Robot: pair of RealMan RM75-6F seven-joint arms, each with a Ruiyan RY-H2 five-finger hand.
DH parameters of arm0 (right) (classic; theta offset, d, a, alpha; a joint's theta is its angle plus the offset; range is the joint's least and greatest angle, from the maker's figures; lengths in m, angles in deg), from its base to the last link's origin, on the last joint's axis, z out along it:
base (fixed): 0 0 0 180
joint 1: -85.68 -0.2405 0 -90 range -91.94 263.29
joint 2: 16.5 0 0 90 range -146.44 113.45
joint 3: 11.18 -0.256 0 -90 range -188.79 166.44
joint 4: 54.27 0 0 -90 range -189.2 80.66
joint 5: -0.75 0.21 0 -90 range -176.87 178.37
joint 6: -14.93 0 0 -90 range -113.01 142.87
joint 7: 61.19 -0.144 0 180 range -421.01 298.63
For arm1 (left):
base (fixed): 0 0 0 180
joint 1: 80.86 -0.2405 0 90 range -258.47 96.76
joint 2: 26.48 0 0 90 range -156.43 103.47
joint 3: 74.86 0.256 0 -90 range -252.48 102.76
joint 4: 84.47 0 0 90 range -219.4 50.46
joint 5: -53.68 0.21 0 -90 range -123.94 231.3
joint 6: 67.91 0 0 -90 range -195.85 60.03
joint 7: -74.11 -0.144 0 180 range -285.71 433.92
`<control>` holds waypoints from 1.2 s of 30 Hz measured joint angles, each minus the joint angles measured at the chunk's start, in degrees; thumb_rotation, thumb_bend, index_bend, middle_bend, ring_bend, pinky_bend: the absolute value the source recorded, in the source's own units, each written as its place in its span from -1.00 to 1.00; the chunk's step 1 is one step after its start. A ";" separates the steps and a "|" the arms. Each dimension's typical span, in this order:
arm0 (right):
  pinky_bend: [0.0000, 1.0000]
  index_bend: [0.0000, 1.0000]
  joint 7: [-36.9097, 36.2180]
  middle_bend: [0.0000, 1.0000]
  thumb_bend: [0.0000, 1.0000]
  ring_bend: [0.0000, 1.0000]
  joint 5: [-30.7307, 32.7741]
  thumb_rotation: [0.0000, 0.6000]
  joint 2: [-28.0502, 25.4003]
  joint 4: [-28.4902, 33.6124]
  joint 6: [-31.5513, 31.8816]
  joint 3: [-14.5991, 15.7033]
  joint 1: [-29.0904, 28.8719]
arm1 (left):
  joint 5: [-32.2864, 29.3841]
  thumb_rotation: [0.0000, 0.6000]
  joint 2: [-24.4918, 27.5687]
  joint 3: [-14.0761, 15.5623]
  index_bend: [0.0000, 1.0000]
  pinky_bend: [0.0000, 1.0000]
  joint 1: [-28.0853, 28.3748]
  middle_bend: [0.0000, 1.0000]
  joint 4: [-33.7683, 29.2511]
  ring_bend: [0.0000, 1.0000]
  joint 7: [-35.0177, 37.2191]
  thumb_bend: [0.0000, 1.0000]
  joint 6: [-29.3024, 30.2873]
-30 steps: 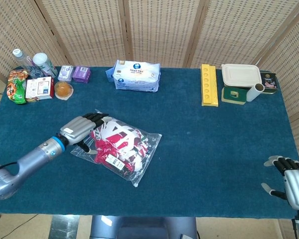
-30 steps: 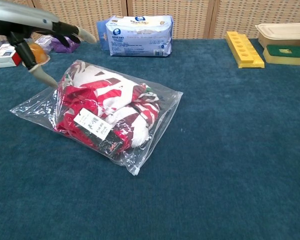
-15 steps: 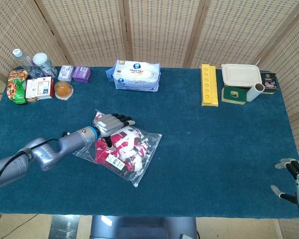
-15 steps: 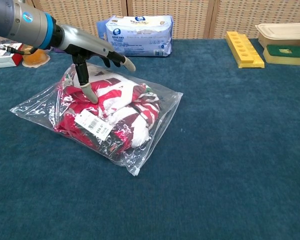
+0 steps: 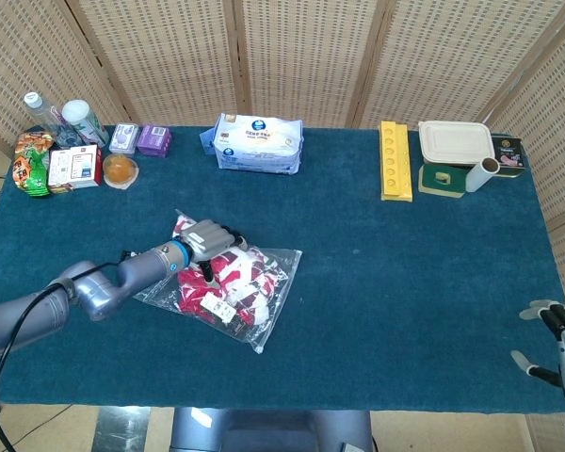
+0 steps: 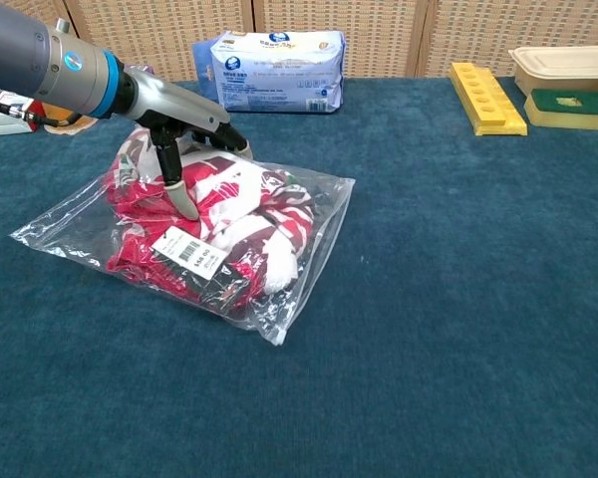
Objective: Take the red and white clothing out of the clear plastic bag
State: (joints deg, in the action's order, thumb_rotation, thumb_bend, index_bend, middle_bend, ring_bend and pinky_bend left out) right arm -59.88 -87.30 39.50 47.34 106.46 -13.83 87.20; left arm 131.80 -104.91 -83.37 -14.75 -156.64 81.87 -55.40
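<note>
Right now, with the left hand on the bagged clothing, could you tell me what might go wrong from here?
The left hand presses on the red and white clothing through the clear plastic bag, so pulling may drag the whole bag across the table rather than free the garment. The right hand hovers at the right table edge, not holding the bag down. The fingers could also snag or tear the thin plastic.

Left hand (image 6: 184, 129) now sits on top of the clear plastic bag (image 6: 184, 244), fingers pressing into the red and white clothing (image 6: 219, 214); a second ago it hovered at the bag's far-left edge. Bag is dragged slightly toward the robot's left, its near-left corner shifted. Right hand (image 5: 560, 344) is at the frame's edge.
</note>
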 measured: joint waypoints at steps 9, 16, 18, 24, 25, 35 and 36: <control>-0.40 -0.23 0.16 -0.35 -0.65 -0.40 -0.87 1.00 0.05 0.51 0.23 -0.12 -0.12 | -3.68 1.00 -5.56 1.89 0.60 0.61 -4.81 0.37 2.03 0.41 -9.60 -0.32 15.20; -0.40 -0.22 -0.92 -0.35 -0.65 -0.40 -2.47 1.00 0.32 -0.06 0.97 0.16 0.05 | -3.34 1.00 -10.45 1.52 0.66 0.68 -8.28 0.49 4.18 0.49 -9.18 -0.25 25.89; -0.40 -0.23 -1.03 -0.35 -0.65 -0.40 -2.74 1.00 0.34 -0.18 1.06 0.22 0.09 | -1.08 1.00 -11.74 1.29 0.66 0.68 -9.48 0.49 5.28 0.49 -5.87 -0.25 31.30; -0.39 -0.23 -0.78 -0.35 -0.65 -0.40 -3.63 1.00 0.41 -0.07 0.86 0.09 -0.44 | 7.89 1.00 -15.57 1.25 0.66 0.68 -12.16 0.49 12.40 0.49 11.26 -0.30 48.19; -0.39 -0.23 -0.74 -0.35 -0.65 -0.40 -3.73 1.00 0.47 -0.02 0.71 0.00 -0.63 | 9.27 1.00 -16.20 1.30 0.66 0.68 -12.47 0.49 14.12 0.49 14.05 -0.31 50.87; -0.39 -0.22 -0.58 -0.35 -0.65 -0.40 -5.04 1.00 1.41 0.25 -0.90 -0.70 -2.70 | 19.84 1.00 -23.54 2.23 0.66 0.68 -13.77 0.49 36.00 0.49 29.92 -0.45 73.12; -0.39 -0.22 -0.52 -0.35 -0.65 -0.40 -5.06 1.00 1.49 0.28 -1.13 -0.76 -2.91 | 20.31 1.00 -24.20 2.30 0.66 0.68 -13.76 0.49 37.68 0.49 30.76 -0.46 74.61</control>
State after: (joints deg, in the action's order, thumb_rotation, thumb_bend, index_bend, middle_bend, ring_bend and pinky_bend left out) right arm -60.40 -92.36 40.99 47.62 105.33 -14.59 84.29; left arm 152.11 -129.11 -81.07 -28.52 -118.96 112.62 19.21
